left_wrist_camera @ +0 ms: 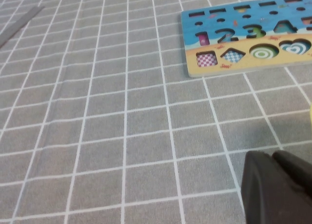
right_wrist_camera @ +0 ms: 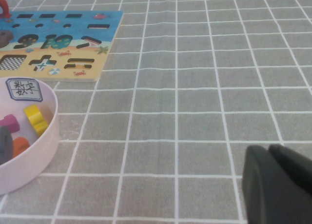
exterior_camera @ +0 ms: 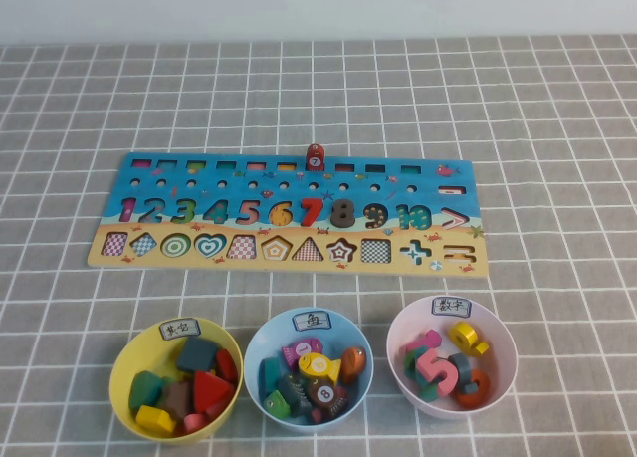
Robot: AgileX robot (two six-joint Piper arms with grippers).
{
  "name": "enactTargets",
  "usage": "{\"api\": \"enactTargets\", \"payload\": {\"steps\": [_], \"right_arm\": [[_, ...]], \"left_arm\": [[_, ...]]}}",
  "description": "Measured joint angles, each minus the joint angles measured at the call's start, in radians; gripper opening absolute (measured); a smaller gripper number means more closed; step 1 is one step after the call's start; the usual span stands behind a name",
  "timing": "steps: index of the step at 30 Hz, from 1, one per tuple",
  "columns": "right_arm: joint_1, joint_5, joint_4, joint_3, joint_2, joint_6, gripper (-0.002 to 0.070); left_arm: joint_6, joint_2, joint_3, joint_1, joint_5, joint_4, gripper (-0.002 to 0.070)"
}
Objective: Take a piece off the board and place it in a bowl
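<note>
1. Left gripper (left_wrist_camera: 278, 185) hangs low over bare cloth near the board's (exterior_camera: 149, 248) left end; it is closed, holding nothing.
2. Right gripper (right_wrist_camera: 278, 182), likewise closed, sits beside the pink bowl (right_wrist_camera: 41, 151).
3. The red fish (exterior_camera: 315, 157) stands upright at the board's far edge.
4. The blue bowl (exterior_camera: 261, 340) sits nearer, between the yellow bowl (exterior_camera: 124, 362) and the pink one.

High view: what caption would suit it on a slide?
Red fish piece stands on the board, blue bowl waiting; neither claw visible here.

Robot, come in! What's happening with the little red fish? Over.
Left gripper and right gripper both low over bare cloth, off the board. Red fish standing in its slot, untouched. Blue bowl waiting, nothing blocking.
</note>
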Motion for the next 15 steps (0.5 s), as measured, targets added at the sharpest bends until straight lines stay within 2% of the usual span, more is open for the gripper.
{"api": "enactTargets", "payload": {"steps": [4,10,15], "right_arm": [[0.0,0.0,0.0,0.0,0.0,0.0,-0.0017],[0.0,0.0,0.0,0.0,0.0,0.0,-0.0017],[0.0,0.0,0.0,0.0,0.0,0.0,-0.0017]], "left_arm": [[-0.01,0.0,0.0,0.0,-0.034,-0.032,-0.0005],[-0.162,0.0,0.0,0.0,-0.167,-0.273,-0.0005],[-0.218,0.0,0.0,0.0,-0.24,-0.367,-0.0005]]}}
